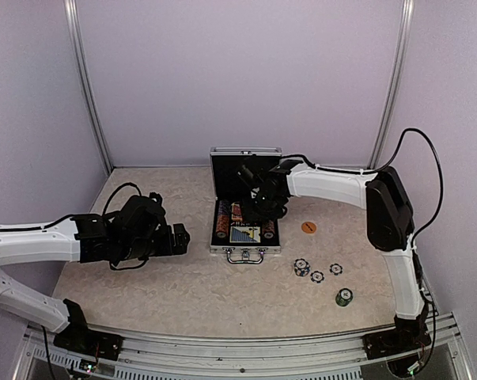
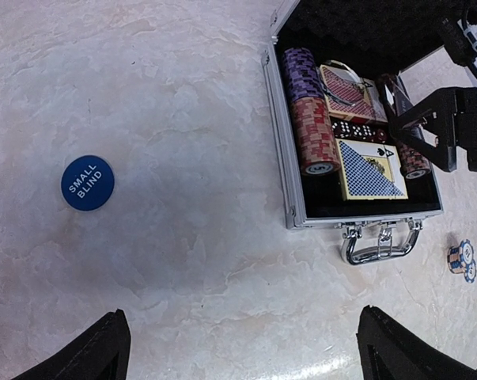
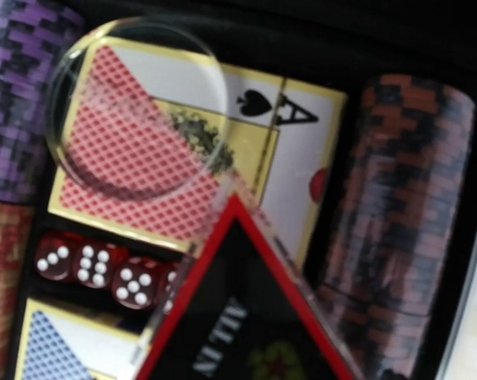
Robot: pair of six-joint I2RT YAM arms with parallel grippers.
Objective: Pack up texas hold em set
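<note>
A short stack of green chips and loose striped chips lie flat on the surface, right of the open aluminium case, whose slots hold chip rows, decks and dice. The left pincer waits wide apart at left. The right pincer hovers over the case, a clear ALL IN triangle close beneath, grip impossible to confirm. Hard, light, likely slick chips suit a rim pinch.
</note>
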